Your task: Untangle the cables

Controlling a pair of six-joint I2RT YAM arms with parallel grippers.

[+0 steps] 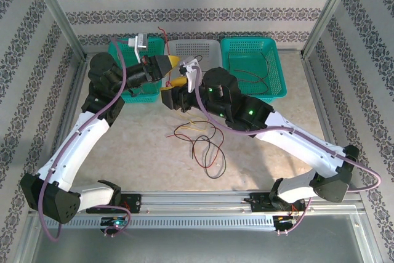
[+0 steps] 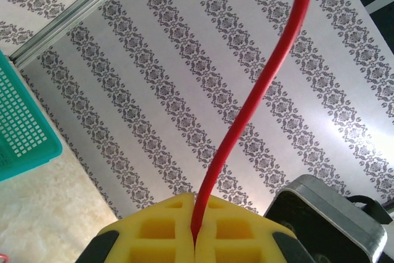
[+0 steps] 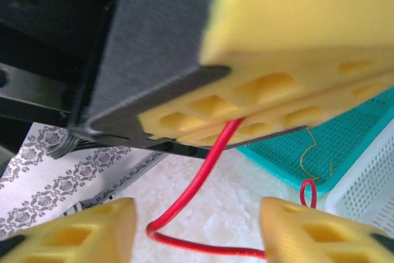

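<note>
Looking from overhead, both arms reach in toward the row of three baskets at the far side of the counter: a left teal basket, a white basket in the middle and a right teal basket.

The left gripper has its yellow fingers pressed together on a red cable, pinching it right at the tips. In the left wrist view the cable runs up out of the pinch in a soft curve, with the patterned wall behind it.

The right gripper sits just beside and below the left one, near the front corner of the left teal basket. Its jaws are spread. In the right wrist view the same red cable drops out of the left gripper's pinch, bends and runs across the gap between the two yellow fingers toward the right-hand one. I can't tell if it actually touches that finger. There's a little red loop just behind it, and a thin yellow cable lies on teal basket mesh farther back.

The rest of the cables are a loose tangle of red, black and yellow on the bare counter, between the two arms and well apart from both grippers. A few more thin wires lie inside the right teal basket.
</note>
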